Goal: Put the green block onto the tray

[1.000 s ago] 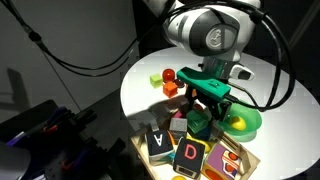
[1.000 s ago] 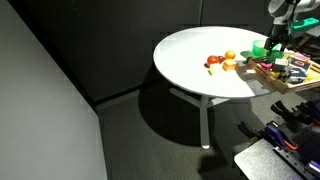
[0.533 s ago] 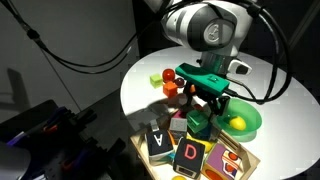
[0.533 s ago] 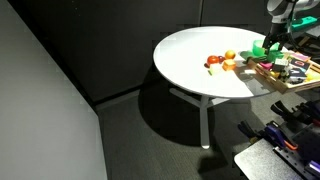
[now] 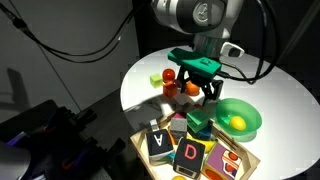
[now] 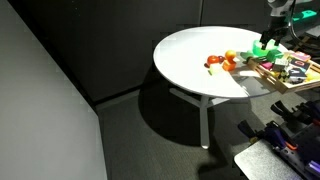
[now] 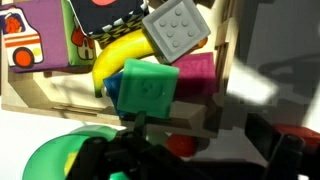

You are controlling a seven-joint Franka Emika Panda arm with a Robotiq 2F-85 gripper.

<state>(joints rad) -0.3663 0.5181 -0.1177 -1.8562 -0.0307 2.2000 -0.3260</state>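
The green block [image 5: 198, 122] rests in the wooden tray [image 5: 247, 158] on top of other toy blocks, free of the gripper. In the wrist view the green block [image 7: 150, 88] lies against a pink block [image 7: 196, 74], beside a grey studded block [image 7: 178, 30] and a yellow banana [image 7: 122, 56], inside the tray wall [image 7: 60, 97]. My gripper [image 5: 200, 90] hangs above the block, open and empty, and its dark fingers [image 7: 190, 152] show along the bottom of the wrist view.
A green bowl [image 5: 238, 118] stands next to the tray on the round white table [image 5: 140, 85]. Red and orange toy fruits [image 5: 170, 78] lie behind the gripper. Letter blocks A [image 5: 158, 143] and D [image 5: 190, 153] fill the tray's front. The table edge is close.
The gripper has let go of the green block and risen away from it toward the table's middle. The block stays in the tray.
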